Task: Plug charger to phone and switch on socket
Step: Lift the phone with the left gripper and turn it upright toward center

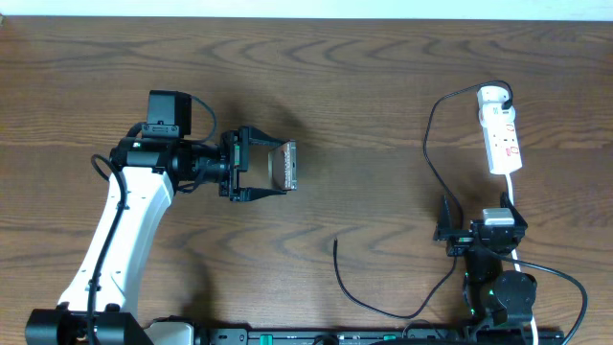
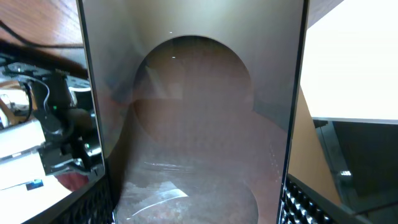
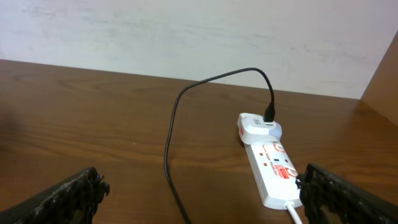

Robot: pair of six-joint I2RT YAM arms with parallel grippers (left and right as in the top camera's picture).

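My left gripper (image 1: 278,166) is shut on the phone (image 1: 285,165), gripping it by two opposite edges so that it stands edge-up left of the table's middle. In the left wrist view the phone's dark reflective face (image 2: 193,124) fills the space between the fingers (image 2: 93,205). The charger (image 1: 426,153) runs from a white adapter in the socket (image 1: 501,134) down past my right gripper (image 1: 479,228). Its free tip (image 1: 335,242) lies on the wood. The right gripper (image 3: 202,202) is open and empty, just short of the socket (image 3: 270,165), with the charger (image 3: 169,149) between its fingers' line.
The white cord (image 1: 510,196) of the socket runs toward the right arm's base. A pale wall (image 3: 199,37) borders the table's far edge. Bare wood lies between the two arms.
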